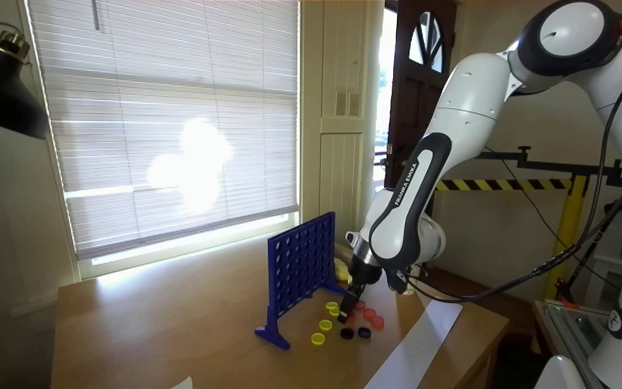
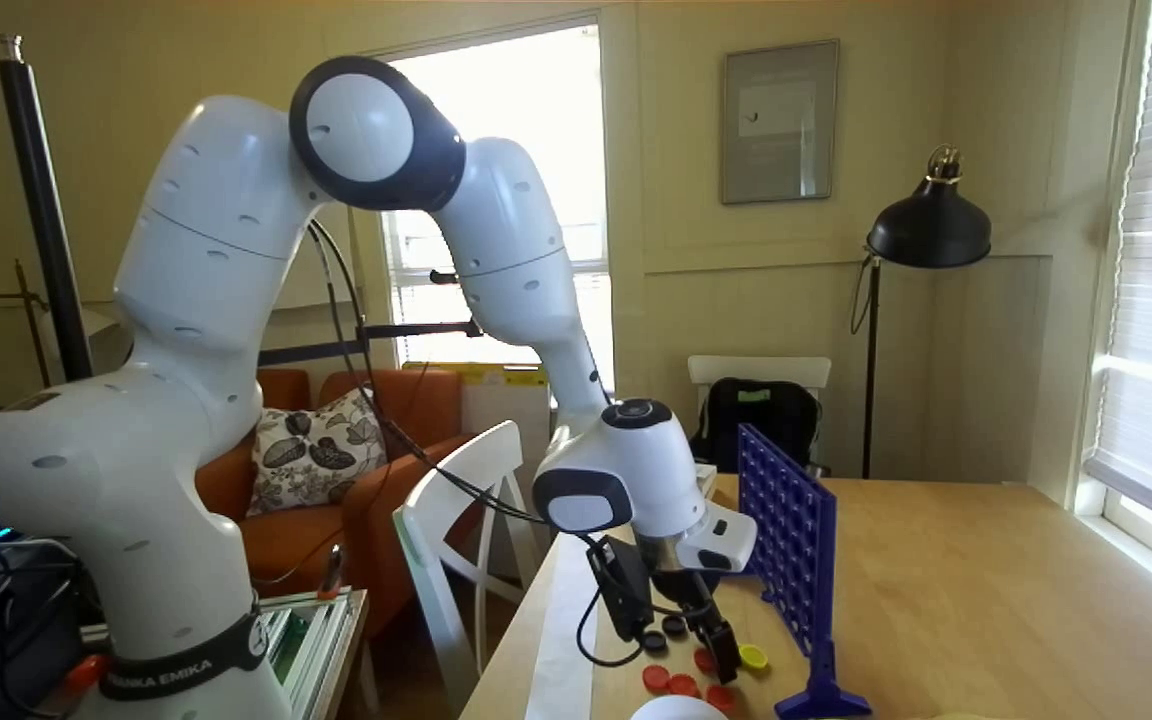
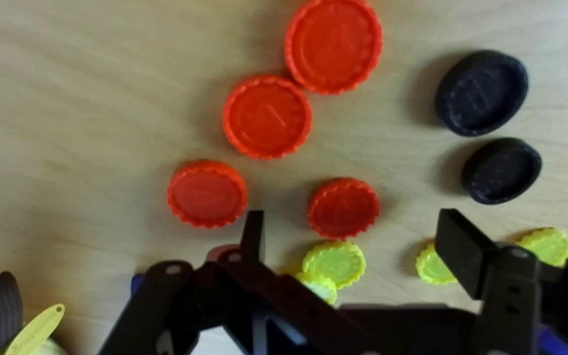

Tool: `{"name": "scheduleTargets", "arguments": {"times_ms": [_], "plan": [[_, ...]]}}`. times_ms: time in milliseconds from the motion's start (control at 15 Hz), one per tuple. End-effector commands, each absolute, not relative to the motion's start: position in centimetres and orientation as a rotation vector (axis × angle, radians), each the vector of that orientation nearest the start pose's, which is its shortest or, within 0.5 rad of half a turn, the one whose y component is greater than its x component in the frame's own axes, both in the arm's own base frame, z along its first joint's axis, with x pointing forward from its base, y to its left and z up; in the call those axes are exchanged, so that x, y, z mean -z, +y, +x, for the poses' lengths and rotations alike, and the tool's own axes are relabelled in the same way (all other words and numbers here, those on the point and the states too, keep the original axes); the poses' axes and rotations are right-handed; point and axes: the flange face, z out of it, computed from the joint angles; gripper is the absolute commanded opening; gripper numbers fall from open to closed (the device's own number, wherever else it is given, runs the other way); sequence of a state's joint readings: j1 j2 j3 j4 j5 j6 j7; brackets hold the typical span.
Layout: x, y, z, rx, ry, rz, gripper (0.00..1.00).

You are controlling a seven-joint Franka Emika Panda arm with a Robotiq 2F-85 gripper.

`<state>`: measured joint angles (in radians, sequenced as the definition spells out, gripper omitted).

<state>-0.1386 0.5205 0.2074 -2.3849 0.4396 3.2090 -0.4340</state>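
Note:
My gripper point(image 3: 352, 219) stands open just above the table, fingers spread wide with nothing gripped. A red scalloped disc point(image 3: 344, 208) lies on the wood in the gap between the fingertips. Touching or almost touching it is a yellow disc point(image 3: 336, 262), which overlaps another yellow one partly hidden by the left finger. Several more red discs point(image 3: 266, 117) lie up and to the left. Two black discs point(image 3: 481, 92) rest at the right. Beside the gripper, an upright blue grid rack point(image 1: 300, 262) stands on the table; it shows in both exterior views.
A white strip point(image 1: 419, 346) runs along the table point(image 1: 143, 335) on the robot's side. Behind the rack sits a pale yellow object point(image 1: 342, 268), partly hidden. A white rounded thing point(image 2: 678, 708) shows at the bottom of an exterior view. A white chair point(image 2: 466, 520) stands near the table edge.

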Motion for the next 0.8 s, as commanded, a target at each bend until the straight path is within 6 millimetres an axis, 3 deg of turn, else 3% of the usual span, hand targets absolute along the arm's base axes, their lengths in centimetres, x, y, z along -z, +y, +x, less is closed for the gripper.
{"name": "scheduleTargets", "arguments": {"times_ms": [0, 67, 133, 267, 533, 667, 733], "plan": [[-13.54, -0.11, 50.41, 0.435, -0.047, -3.040, 0.70], [-13.60, -0.22, 50.46, 0.439, -0.045, -3.042, 0.65], [-13.67, -0.37, 50.51, 0.441, -0.042, -3.044, 0.47], [-13.72, -0.59, 50.55, 0.445, -0.038, -3.048, 0.33], [-13.86, -0.60, 50.64, 0.447, -0.040, -3.049, 0.26], [-14.00, -0.45, 50.71, 0.450, -0.045, -3.048, 0.10], [-14.00, -0.36, 50.69, 0.451, -0.047, -3.047, 0.10]]}}
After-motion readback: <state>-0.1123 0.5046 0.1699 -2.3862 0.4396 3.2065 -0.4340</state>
